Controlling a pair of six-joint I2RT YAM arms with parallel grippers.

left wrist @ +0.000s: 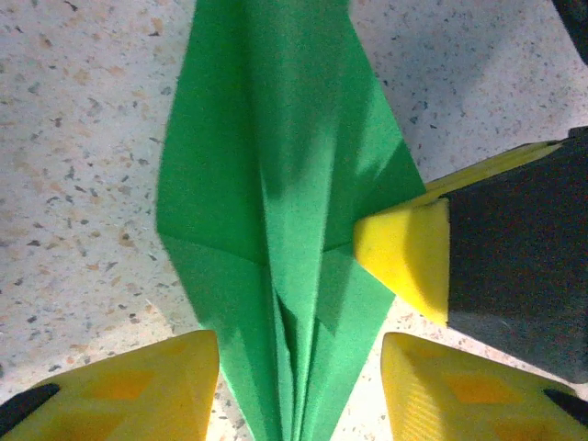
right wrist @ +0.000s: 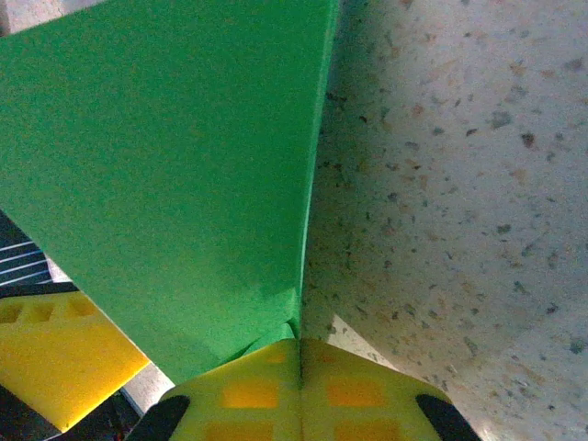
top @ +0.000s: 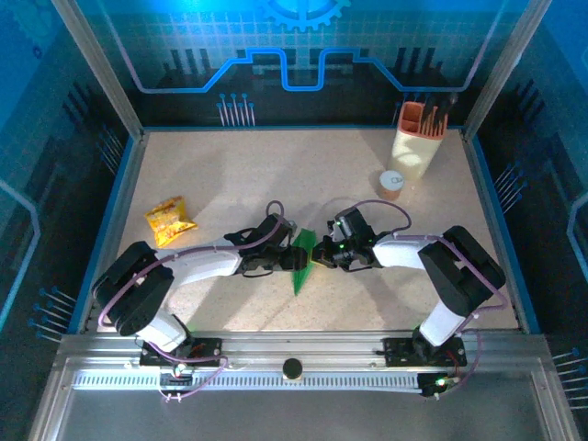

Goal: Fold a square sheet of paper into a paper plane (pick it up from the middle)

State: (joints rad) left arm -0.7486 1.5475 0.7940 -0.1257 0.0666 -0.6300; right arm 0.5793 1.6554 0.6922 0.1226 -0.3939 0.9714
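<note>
Right gripper (right wrist: pixel 300 354) clamped shut on paper plane (top: pixel 301 262) at 3 o'clock; left gripper (left wrist: pixel 299 367) straddled it from 9 o'clock, jaws parted.

Pointed bright-green paper dart (top: pixel 300 266) on speckled counter (top: pixel 230 175) between left end effector (top: pixel 283 255) and right end effector (top: pixel 323 252); yellow-orange snack packet (top: pixel 169 221) well left.

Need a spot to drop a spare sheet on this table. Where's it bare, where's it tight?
Bare: the far-left and far-middle table, between snack packet and tool holder. Tight: centre, where left gripper and right gripper meet at the green paper; far-right corner with holder and small round container.
</note>
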